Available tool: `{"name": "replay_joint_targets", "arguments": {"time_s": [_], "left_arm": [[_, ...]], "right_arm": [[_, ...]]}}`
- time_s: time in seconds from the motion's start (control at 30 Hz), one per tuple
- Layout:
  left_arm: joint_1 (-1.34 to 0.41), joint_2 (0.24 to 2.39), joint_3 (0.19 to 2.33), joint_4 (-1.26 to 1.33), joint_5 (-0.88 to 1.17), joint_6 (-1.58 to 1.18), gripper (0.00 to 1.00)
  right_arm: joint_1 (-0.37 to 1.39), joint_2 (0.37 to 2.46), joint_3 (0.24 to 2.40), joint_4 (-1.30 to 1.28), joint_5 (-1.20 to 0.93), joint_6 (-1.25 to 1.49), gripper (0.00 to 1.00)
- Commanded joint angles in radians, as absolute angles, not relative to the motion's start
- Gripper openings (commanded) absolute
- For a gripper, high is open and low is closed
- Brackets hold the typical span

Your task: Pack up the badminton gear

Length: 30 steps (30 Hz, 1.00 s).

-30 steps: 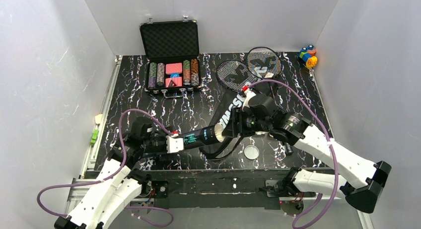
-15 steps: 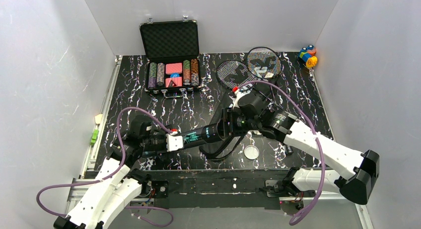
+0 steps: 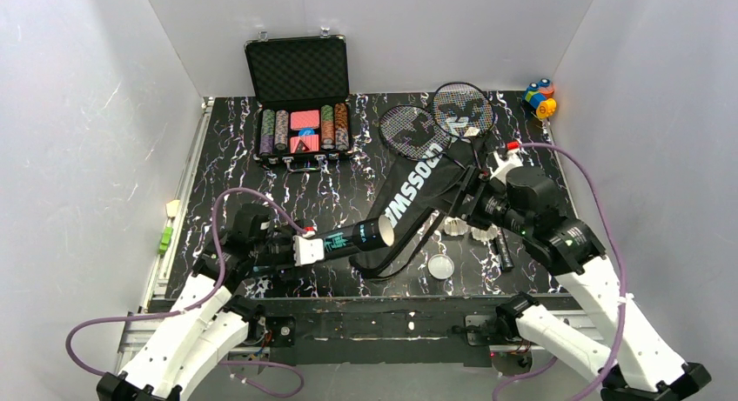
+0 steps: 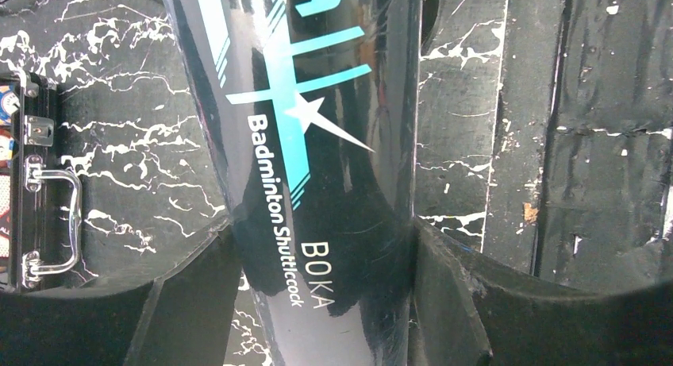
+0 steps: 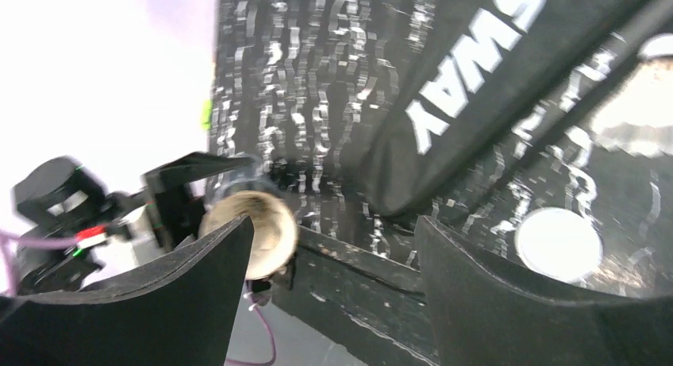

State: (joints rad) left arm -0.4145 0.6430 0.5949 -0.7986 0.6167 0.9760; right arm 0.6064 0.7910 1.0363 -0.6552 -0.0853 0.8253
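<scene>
Our left end effector [image 4: 321, 306] is clamped on the long black tube with teal print [image 4: 317, 144], one finger pressed against each side. Its wrist view shows only the stretch lettered "Badminton Shuttlecock", with both ends of the tube cut off. From above, the tube reaches out over the dark marbled surface [image 3: 235, 157], its open mouth pointing at the black racket-shaped bag lettered CROSSWAY [image 3: 416, 190]. We cannot tell whether the tube touches the surface. The right wrist view is blurred and shows a tan rim at the tube's mouth, but its contents stay hidden from us. Our right end effector [image 5: 333, 223] hovers near the bag's right edge, fingers apart with nothing between them. The two black-framed rackets [image 3: 409, 130] lie at the far end of the bag with their heads bare, their shafts and handles partly lost behind the right arm. We make out two white feather shuttlecocks [image 3: 454, 227] just beside the bag, partly covered by that arm. A round pale disc [image 3: 441, 266] lies near the front edge.
</scene>
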Motion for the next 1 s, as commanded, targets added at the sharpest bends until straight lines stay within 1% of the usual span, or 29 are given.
{"name": "replay_joint_targets", "arguments": {"time_s": [0.0,0.17,0.4,0.53,0.73,0.97], "left_arm": [[-0.416,0.66,0.606,-0.748,0.599,0.962,0.05],[-0.416,0.662,0.613,-0.744,0.586,0.945,0.03],[-0.416,0.66,0.615,-0.744,0.591,0.952,0.01],[-0.416,0.654,0.617,-0.746,0.594,0.958,0.01],[-0.416,0.647,0.616,-0.747,0.589,0.968,0.0],[-0.416,0.647,0.607,-0.746,0.589,0.974,0.0]], "right_arm": [[0.495,0.808,0.889,-0.717,-0.088,0.889,0.83],[0.419,0.837,0.764,-0.634,-0.087,0.944,0.8],[0.345,0.947,0.7,-0.538,-0.038,1.007,0.77],[0.314,1.026,0.69,-0.47,-0.015,1.035,0.71],[0.303,1.158,0.716,-0.441,-0.007,1.055,0.69],[0.301,1.2,0.728,-0.42,0.095,1.082,0.57]]}}
